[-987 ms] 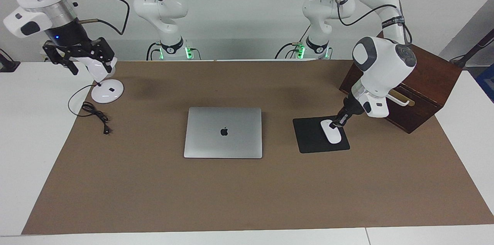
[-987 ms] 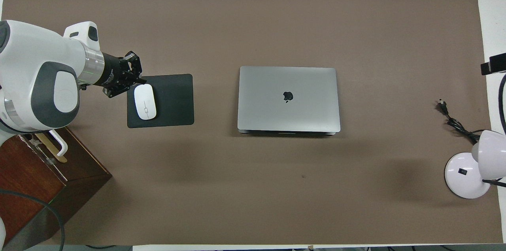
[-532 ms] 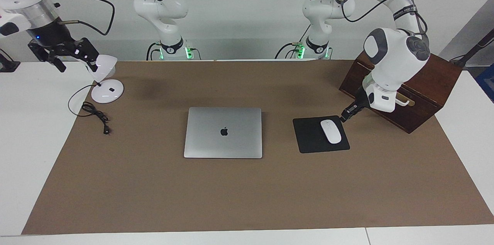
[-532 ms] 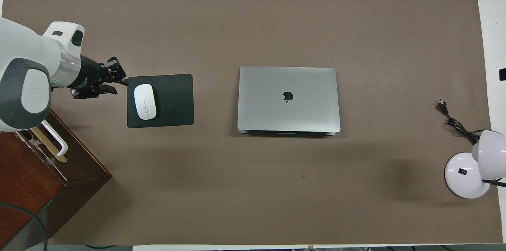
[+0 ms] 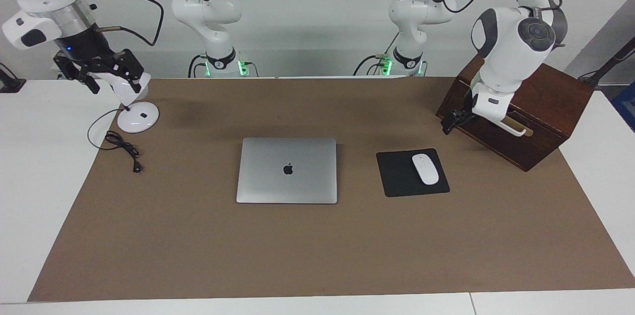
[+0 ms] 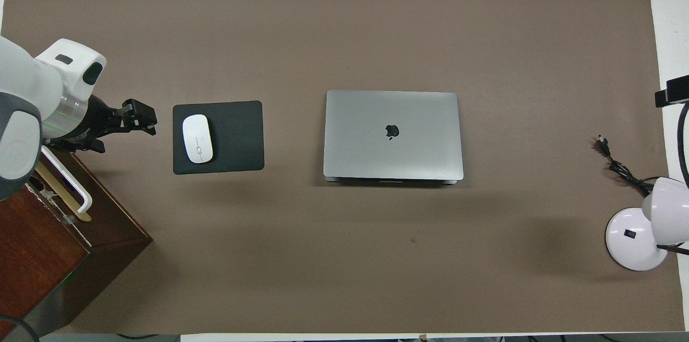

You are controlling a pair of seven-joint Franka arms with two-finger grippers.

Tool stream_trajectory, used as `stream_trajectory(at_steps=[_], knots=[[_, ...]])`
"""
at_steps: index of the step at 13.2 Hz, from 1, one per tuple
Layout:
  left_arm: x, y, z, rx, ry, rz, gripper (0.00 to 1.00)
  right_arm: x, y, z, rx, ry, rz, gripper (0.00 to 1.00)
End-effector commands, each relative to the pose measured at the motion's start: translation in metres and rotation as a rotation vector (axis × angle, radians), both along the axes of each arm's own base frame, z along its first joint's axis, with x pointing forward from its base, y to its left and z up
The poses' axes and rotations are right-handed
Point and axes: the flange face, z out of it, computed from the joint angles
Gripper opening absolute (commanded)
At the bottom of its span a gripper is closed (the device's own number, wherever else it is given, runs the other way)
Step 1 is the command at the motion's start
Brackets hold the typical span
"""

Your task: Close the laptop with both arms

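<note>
A: Though both arms are up, how does the laptop (image 5: 286,170) look?
B: Lid flat down, silver-grey, dark logo up, mid-mat, beside the black mousepad (image 5: 404,176) carrying the white mouse (image 5: 425,169)

A: Grippers?
B: Left gripper (image 5: 452,120) empty, fingers parted, in front of the wooden box (image 5: 545,121). Right gripper (image 5: 101,73) spread open, empty, over the white lamp (image 5: 135,106)

A: Anything in the box?
B: Cannot tell
</note>
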Motion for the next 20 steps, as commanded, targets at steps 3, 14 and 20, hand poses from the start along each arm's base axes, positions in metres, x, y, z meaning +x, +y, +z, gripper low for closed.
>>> stream_trajectory(at_steps=[3, 14, 20], knots=[[-0.039, -0.002, 0.041, 0.028, 0.028, -0.057, 1.0, -0.004, 0.006, 0.003, -0.002, -0.008, 0.003, 1.0], [-0.027, 0.011, 0.035, 0.006, 0.072, -0.025, 1.0, -0.004, 0.007, 0.0, 0.001, 0.005, -0.015, 1.0], [-0.019, 0.004, 0.05, 0.005, 0.07, -0.039, 1.0, -0.009, 0.007, -0.006, -0.001, 0.061, -0.008, 1.0]])
